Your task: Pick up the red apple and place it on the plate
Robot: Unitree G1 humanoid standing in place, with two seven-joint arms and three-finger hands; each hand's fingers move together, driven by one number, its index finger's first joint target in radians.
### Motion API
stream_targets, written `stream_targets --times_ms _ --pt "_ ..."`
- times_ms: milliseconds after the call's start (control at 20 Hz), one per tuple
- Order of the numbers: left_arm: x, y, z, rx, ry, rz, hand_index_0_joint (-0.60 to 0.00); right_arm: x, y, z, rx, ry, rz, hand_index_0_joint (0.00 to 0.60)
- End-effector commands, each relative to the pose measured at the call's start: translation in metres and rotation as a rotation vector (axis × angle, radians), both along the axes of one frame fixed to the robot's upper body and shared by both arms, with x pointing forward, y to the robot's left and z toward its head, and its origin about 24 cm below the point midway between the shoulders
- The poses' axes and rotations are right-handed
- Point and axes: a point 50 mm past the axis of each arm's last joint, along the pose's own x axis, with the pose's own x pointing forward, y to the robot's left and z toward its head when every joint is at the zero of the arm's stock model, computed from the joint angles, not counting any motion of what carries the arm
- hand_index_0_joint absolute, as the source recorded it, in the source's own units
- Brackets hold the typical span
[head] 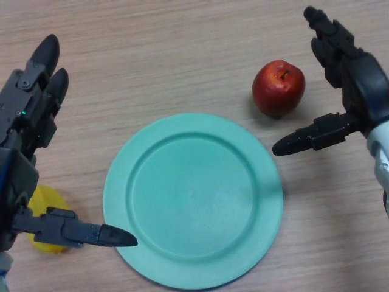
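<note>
Left hand (27,121): at the view's left edge, over the wooden table (182,55); fingers straight and pointing away from the robot, thumb stretched toward the plate, nothing in its grasp.
Yellow object (45,210): rounded, on the table low at the left, partly hidden under the left hand's thumb; what it is cannot be told.
Left thumb tip: just at the plate's lower left rim; whether it touches cannot be told.
Plate (121,201): round, teal green, flat on the table in the middle; nothing lies on it.
Red apple (278,87): on the table just beyond the plate's upper right rim, upright with the stem dimple up, not on the plate.
Right hand (352,79): at the right, open around the apple; fingers extended past the apple's far right side, thumb pointing left just below the apple.
Contact: hand and apple are near but apart, a gap on both sides.
</note>
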Motion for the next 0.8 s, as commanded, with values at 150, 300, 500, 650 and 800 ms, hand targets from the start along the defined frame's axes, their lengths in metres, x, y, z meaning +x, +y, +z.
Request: stream_targets --times_ms 150,300,500,650,800 --pt "-0.015 0.013 0.025 0.037 -0.204 0.027 0.0 0.024 0.0 0.041 -0.061 -0.274 -0.045 0.0" --pt "-0.016 0.016 0.024 0.035 -0.211 0.038 0.0 0.041 0.003 0.03 -0.093 -0.204 -0.079 0.101" --pt "-0.017 0.021 0.024 0.018 -0.208 0.062 0.0 0.057 0.005 0.02 -0.091 -0.113 -0.188 0.598" --pt "-0.018 0.024 0.022 0.012 -0.207 0.073 0.0 0.059 0.002 0.021 -0.077 -0.108 -0.222 0.6" --pt "-0.019 0.026 0.022 0.012 -0.215 0.083 0.0 0.054 0.0 0.033 -0.039 -0.153 -0.219 0.6"
